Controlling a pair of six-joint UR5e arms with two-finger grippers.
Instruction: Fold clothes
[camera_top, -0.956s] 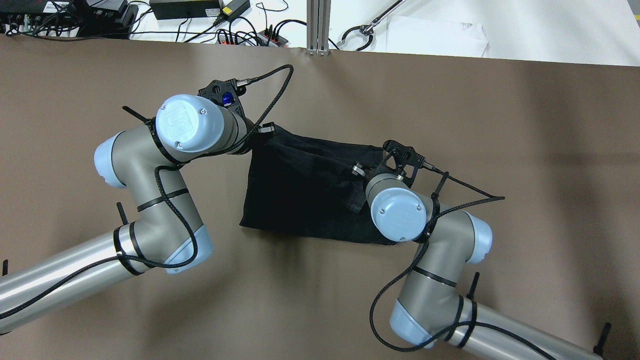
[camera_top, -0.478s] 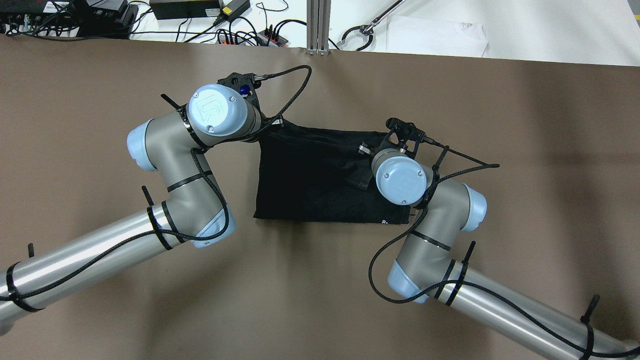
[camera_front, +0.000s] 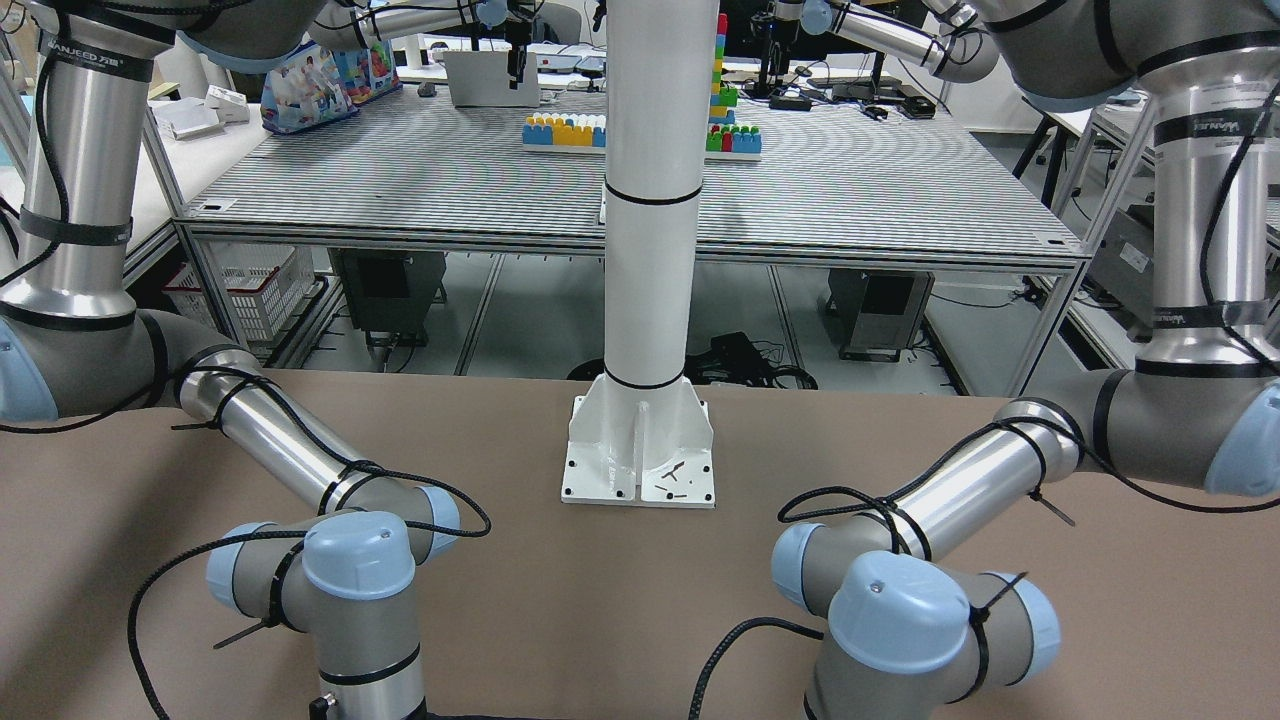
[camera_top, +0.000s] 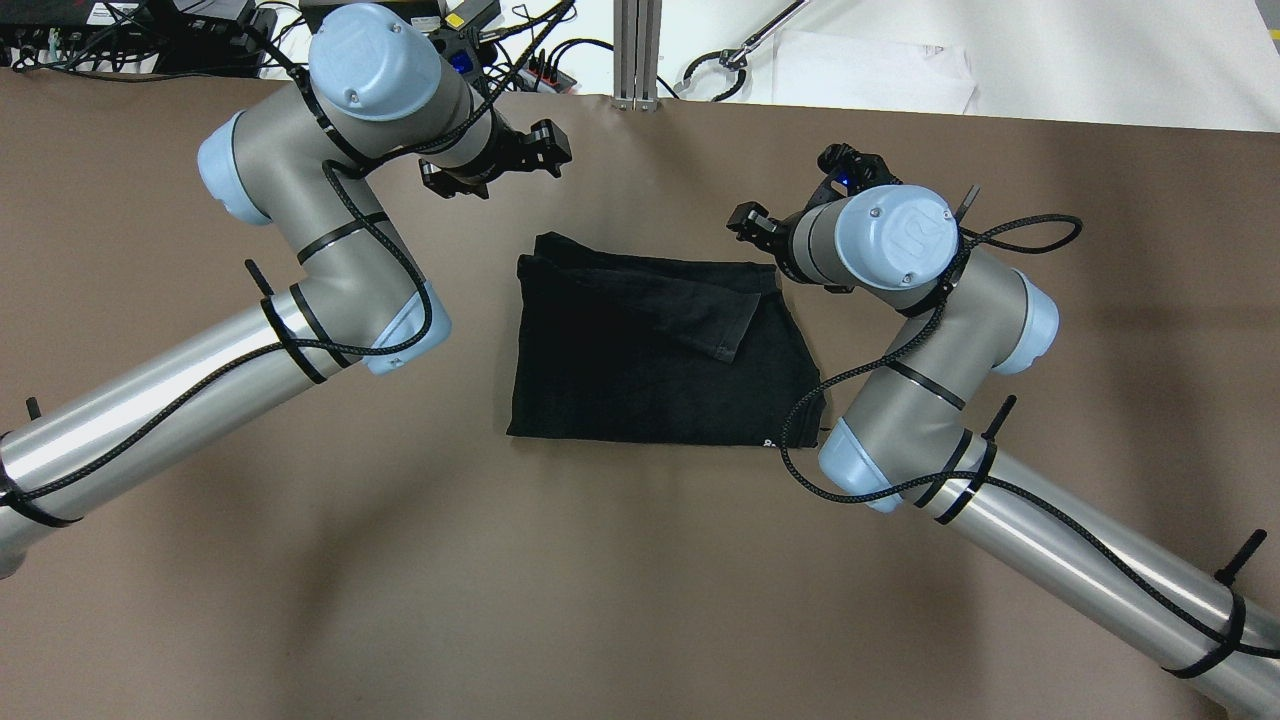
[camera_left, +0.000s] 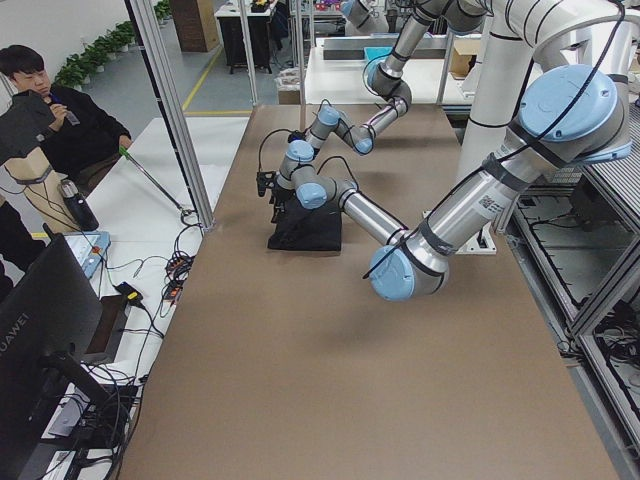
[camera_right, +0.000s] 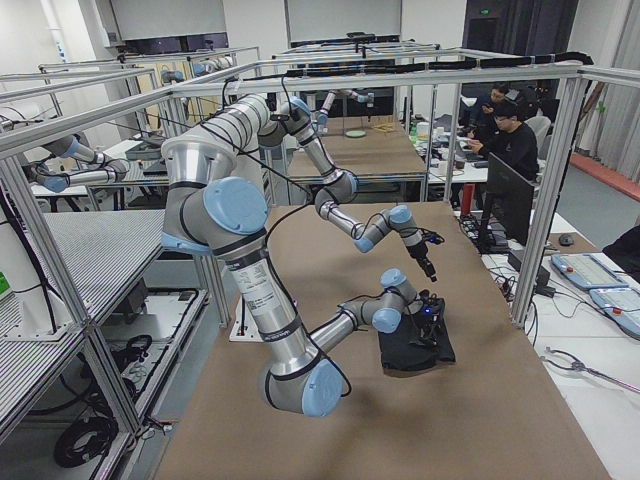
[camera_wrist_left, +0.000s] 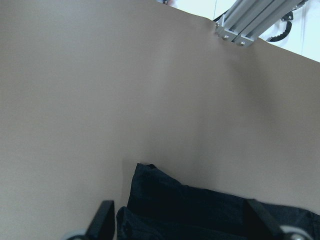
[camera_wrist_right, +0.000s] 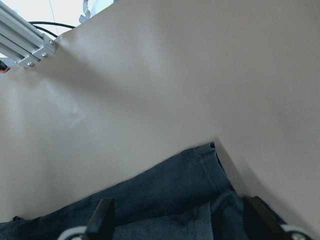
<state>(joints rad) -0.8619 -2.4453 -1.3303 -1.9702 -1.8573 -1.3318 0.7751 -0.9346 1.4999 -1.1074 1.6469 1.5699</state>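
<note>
Folded clothes (camera_top: 640, 350) are being left mid-frame; left gripper (camera_top: 495, 160) and right gripper (camera_top: 770, 235) are being held clear, jaws apart, apparently sparing the fold.

A brown worktop (camera_top: 640, 600) spans the scene. At its far edge stands an aluminium strut (camera_top: 636, 55), with black cables and power adapters (camera_top: 380, 20) to its left and a white sheet (camera_top: 870, 75) to its right. A white post (camera_front: 650, 200) is bolted at the opposite edge, and coloured toy bricks (camera_front: 565, 130) sit on a slatted table (camera_front: 400, 180) behind it.
</note>
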